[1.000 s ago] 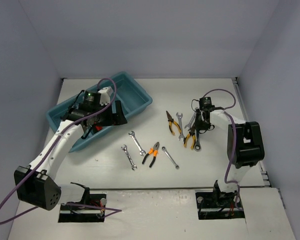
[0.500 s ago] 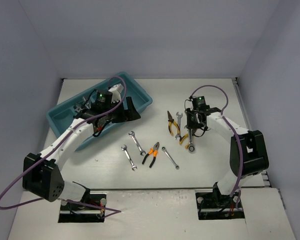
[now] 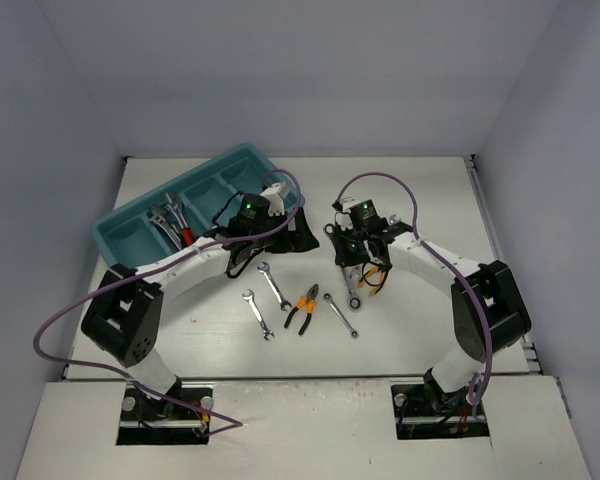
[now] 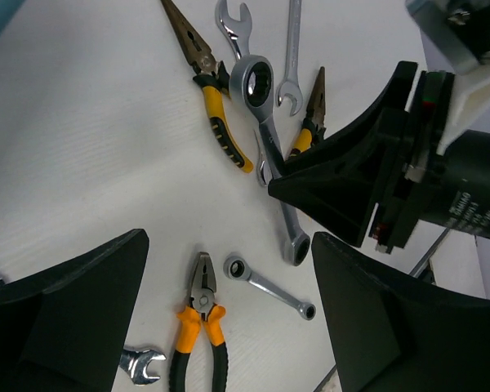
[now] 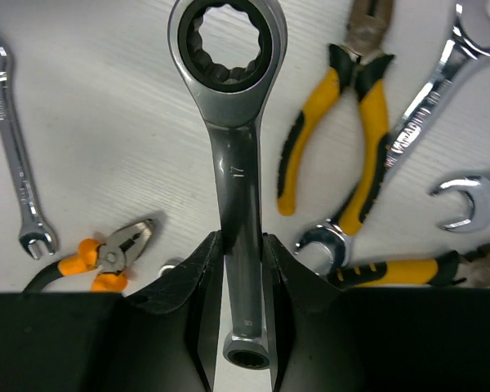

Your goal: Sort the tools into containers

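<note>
Well, the right gripper (image 5: 243,269) is pinched tight on the shaft of a big silver ring wrench (image 5: 233,122), ring end pointing away from the wrist. It holds the wrench over the loose heap of tools right of the middle of the table (image 3: 420,200). Crowded below it are yellow-handled pliers (image 5: 343,139), a long silver spanner (image 5: 425,122) beside them, an open-ended spanner (image 5: 465,200) and a second yellow-handled pair (image 5: 400,269) close to one finger. Whether the wrench hangs clear of them I cannot tell. On the other side lie a slim spanner (image 5: 16,163) and orange-handled pliers (image 5: 106,257).

The left gripper (image 3: 300,238) hangs with its jaws spread wide and nothing between them, over bare table just off the right end of the teal tray (image 3: 130,240). It stands between the held wrench and the tray, and the two grippers are near each other.

In the tray, silver wrenches (image 3: 168,212) and a red-handled tool (image 3: 185,237) lie in a compartment toward the left end. The left arm hides part of the right-hand compartments. Two more spanners (image 3: 272,285) (image 3: 258,313) lie in the near middle, left of the orange pliers.

The far part of the table up to the back wall is bare, as is the near strip in front of the loose tools.
</note>
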Motion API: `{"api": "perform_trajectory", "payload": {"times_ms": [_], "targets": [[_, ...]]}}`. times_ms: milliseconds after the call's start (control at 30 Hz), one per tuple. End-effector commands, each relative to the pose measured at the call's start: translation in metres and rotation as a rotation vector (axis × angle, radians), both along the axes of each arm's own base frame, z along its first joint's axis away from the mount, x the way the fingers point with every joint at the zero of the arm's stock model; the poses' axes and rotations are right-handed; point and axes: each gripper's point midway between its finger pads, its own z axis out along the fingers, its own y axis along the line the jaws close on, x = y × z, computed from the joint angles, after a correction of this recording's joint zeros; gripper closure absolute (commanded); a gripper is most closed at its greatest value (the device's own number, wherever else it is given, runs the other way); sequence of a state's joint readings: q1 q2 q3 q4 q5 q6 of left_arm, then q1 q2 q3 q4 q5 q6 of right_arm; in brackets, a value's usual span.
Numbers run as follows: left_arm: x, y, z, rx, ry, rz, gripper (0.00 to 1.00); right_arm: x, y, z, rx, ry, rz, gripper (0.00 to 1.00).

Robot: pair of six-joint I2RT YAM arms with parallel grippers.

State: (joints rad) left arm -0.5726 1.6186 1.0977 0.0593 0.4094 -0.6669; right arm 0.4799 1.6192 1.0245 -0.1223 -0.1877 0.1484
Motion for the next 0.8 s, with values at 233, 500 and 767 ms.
{"api": "perform_trajectory", "payload": {"times_ms": [233, 500, 767], "targets": [[0.030, -0.032, 0.025, -0.136, -0.119, 0.006, 0.23, 0.013, 0.061, 0.054, 0.201, -0.176, 0.154, 1.00], [0.039, -0.036, 0.016, -0.147, -0.114, 0.032, 0.44, 0.009, 0.069, 0.054, 0.232, -0.176, 0.177, 1.00], [0.046, -0.046, 0.007, -0.191, -0.089, 0.033, 0.66, 0.006, 0.073, 0.057, 0.257, -0.183, 0.192, 1.00]]}}
